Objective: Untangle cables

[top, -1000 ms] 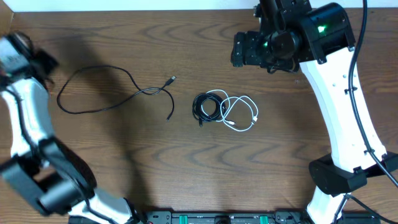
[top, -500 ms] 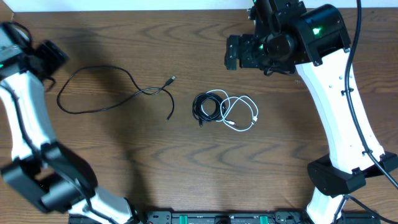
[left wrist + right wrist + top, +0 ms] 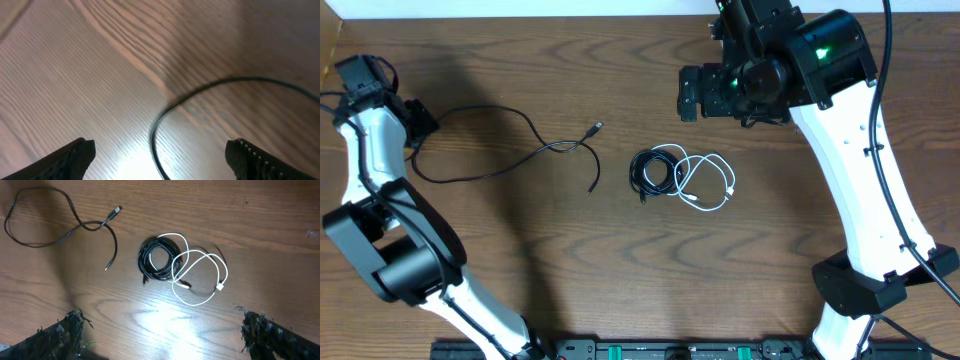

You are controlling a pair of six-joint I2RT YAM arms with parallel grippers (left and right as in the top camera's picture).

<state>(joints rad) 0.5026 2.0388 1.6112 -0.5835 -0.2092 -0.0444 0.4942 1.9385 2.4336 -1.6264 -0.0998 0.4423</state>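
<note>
Now that our left gripper (image 3: 160,150) has opened, empty, over one freed cable (image 3: 560,147), right gripper (image 3: 162,322) wide and empty too, two cables (image 3: 143,262) stay tangled.

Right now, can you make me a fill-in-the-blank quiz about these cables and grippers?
The white cable overlaps a coiled ___ cable.
The other black cable lies spread out toward the ___ arm.
Left gripper and right gripper both stand ___.
Missing: black, left, open.
</note>
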